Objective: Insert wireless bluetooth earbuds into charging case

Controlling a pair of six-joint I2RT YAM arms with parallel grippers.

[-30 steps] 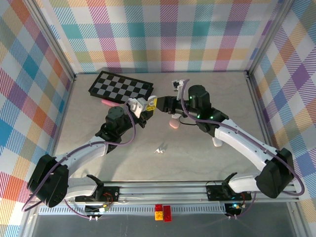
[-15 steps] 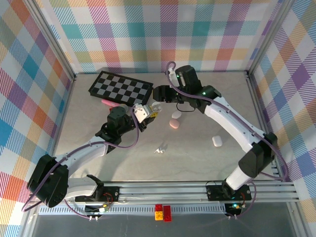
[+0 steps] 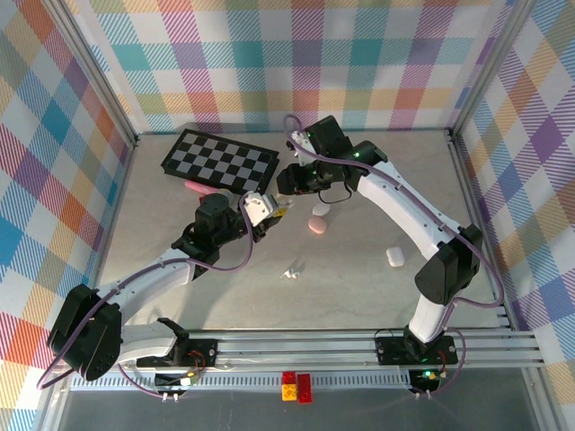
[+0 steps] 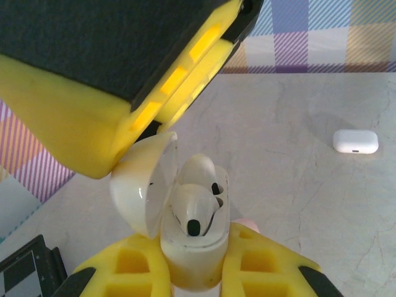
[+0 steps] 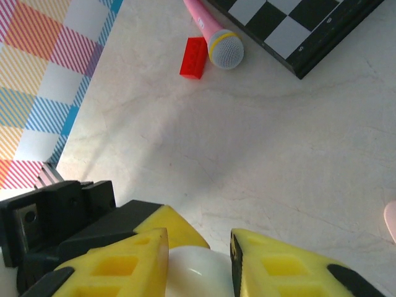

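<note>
left wrist view shows the left gripper [image 4: 197,276] clamped on the open charging case [image 4: 193,255] with two earbuds [image 4: 195,211] seated inside (lid [image 4: 141,185] up), so closing seems in hand; the right gripper [image 5: 199,260] sits at the lid, grip unclear, and should press it down gently.

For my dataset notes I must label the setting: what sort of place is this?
Probably a robot test cell, not a home: checked cloth walls on a metal frame, with a left arm and a right arm bolted to a rail.
</note>
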